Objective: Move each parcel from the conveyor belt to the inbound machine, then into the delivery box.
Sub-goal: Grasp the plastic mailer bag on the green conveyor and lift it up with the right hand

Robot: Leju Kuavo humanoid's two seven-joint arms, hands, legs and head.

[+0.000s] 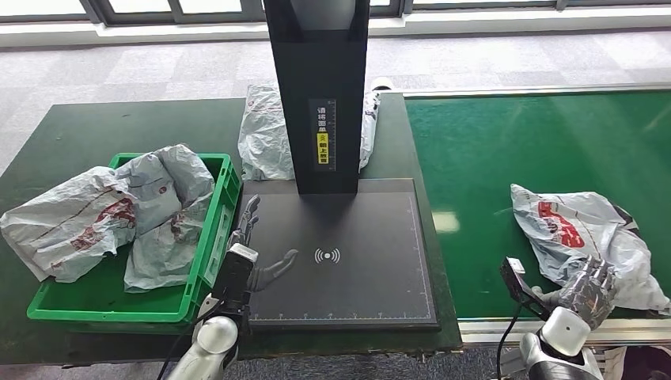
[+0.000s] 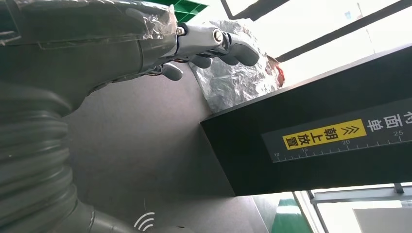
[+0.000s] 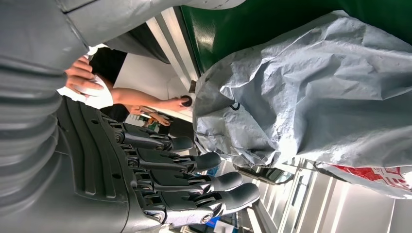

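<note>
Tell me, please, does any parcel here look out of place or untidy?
Yes. One grey parcel hangs over the left rim of the green box instead of lying inside, and another parcel sits behind the inbound machine's black column, half hidden.

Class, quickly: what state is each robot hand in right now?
Left hand: open, holding nothing, over the black platform.
Right hand: open, fingers apart, beside the parcel, not gripping it.

Lying across a dark green table [image 1: 95, 134]: a green crate [image 1: 207, 261] on the left, a black scanner pad [image 1: 356, 269] just beside it, a grey bag [image 1: 265, 134] behind. Adjoining on the right, a green conveyor belt [image 1: 506, 158] bearing a grey parcel [image 1: 570, 229].
</note>
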